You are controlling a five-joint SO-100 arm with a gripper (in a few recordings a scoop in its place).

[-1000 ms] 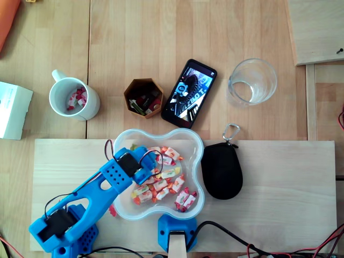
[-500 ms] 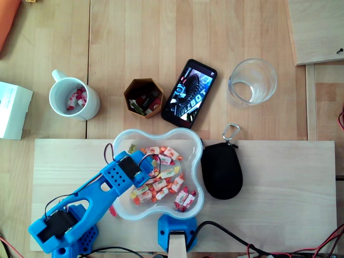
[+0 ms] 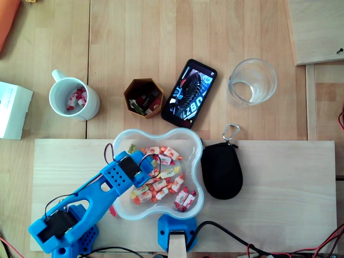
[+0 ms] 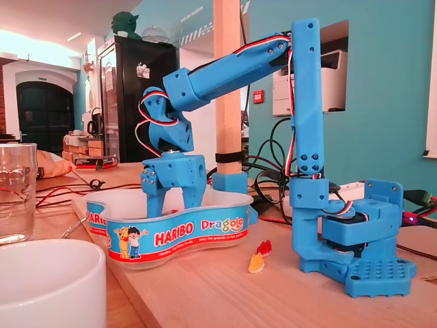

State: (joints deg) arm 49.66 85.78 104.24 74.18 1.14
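End effector point(image 4: 172, 199) dips into the bowl point(image 3: 199, 161), its tips hidden among the sweets point(image 3: 181, 200); it is partly open. Seemingly mid-pick: a grip calls for fingers straddling one sweet.

Under the claw point(image 4: 172, 201) lies a pale wooden board point(image 3: 279, 183), resting on a table point(image 3: 161, 43) of light wood planks that stretches well beyond the claw in the overhead view. In the fixed view a square wooden post point(image 4: 229, 130) stands just behind the claw, to its right. Farther back a teal wall point(image 4: 382, 89) runs behind and to the right, with a printer point(image 4: 334, 82) set in a niche above claw height. Behind the claw to the left stands a tall black cabinet point(image 4: 126, 102). Far to the left is a dark arched doorway point(image 4: 34, 116) in a white wall, under a bright white ceiling point(image 4: 41, 17).
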